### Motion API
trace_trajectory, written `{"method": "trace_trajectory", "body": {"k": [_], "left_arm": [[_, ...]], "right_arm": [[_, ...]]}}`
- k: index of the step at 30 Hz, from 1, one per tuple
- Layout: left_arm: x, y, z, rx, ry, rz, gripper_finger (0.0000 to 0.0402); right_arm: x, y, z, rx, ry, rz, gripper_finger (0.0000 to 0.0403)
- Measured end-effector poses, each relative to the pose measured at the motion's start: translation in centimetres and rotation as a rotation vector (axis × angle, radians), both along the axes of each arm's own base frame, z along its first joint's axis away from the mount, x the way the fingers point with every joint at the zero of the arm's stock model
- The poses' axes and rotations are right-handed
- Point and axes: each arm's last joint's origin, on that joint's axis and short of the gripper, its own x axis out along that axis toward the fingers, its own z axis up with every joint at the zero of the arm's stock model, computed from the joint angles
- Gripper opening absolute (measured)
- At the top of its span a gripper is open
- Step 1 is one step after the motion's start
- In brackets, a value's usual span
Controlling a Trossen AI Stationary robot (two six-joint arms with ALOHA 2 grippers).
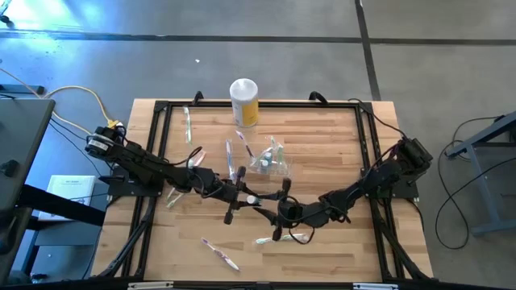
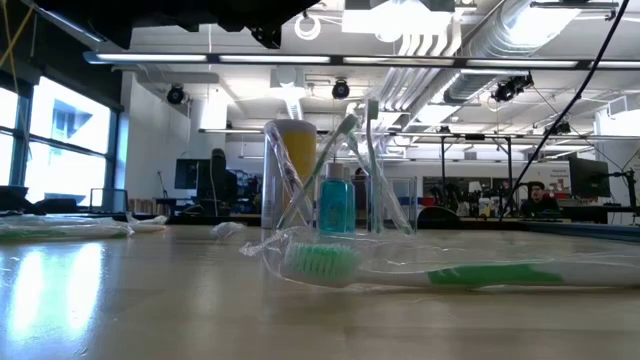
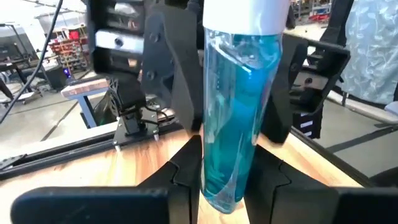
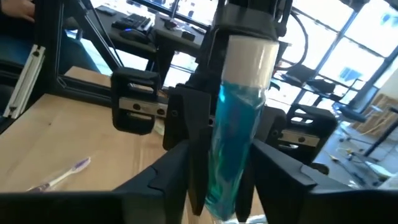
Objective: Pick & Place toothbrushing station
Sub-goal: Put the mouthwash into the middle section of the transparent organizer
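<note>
The wooden table (image 1: 339, 145) carries a black frame, and both dark arms reach in from its side edges to meet near its middle. The left arm (image 1: 145, 165) comes from the left edge, the right arm (image 1: 379, 181) from the right edge.

A yellow canister (image 1: 244, 102) with a white top stands at the middle of the far edge. The clear holder (image 1: 270, 159) sits near the table's centre, on the near side of the canister. In the low view, wrapped brushes stand tilted inside it.

The left gripper (image 1: 242, 196) hangs over the table on the near side of the holder. Its two fingers are clamped on a teal tube (image 3: 239, 112) with a white cap, pressing it from both sides. The tube stands upright between them, cap end up.

The right gripper (image 1: 278, 211) is just beside the left one, facing it. The same tube (image 4: 233, 137) sits at its tip, but whether it grips the tube cannot be told.

A green toothbrush (image 1: 282, 239) in a clear wrapper lies flat below the right gripper, toward the near edge. A pink toothbrush (image 1: 219, 252) lies close to the near edge, under the left gripper's side. Another wrapped toothbrush (image 1: 187, 122) lies near the far left corner.
</note>
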Motion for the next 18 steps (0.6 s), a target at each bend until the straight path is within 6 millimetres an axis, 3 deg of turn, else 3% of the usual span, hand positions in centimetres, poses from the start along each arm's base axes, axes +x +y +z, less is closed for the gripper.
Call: {"method": "trace_trajectory", "body": {"k": [8, 12, 18], "left_arm": [[0.0, 0.1, -0.9, -0.001, 0.098, 0.017, 0.0066], [0.0, 0.1, -1.1, -0.014, 0.126, 0.019, 0.0066], [0.0, 0.1, -1.2, -0.012, 0.135, 0.019, 0.0066]], "right_arm": [[-1.9, 0.6, 1.5, -0.003, 0.023, -0.032, 0.0199], [-2.2, 0.1, 2.5, 0.049, 0.0, -0.04, 0.0199], [-1.3, -1.6, 2.0, 0.105, 0.038, -0.041, 0.0191]]}}
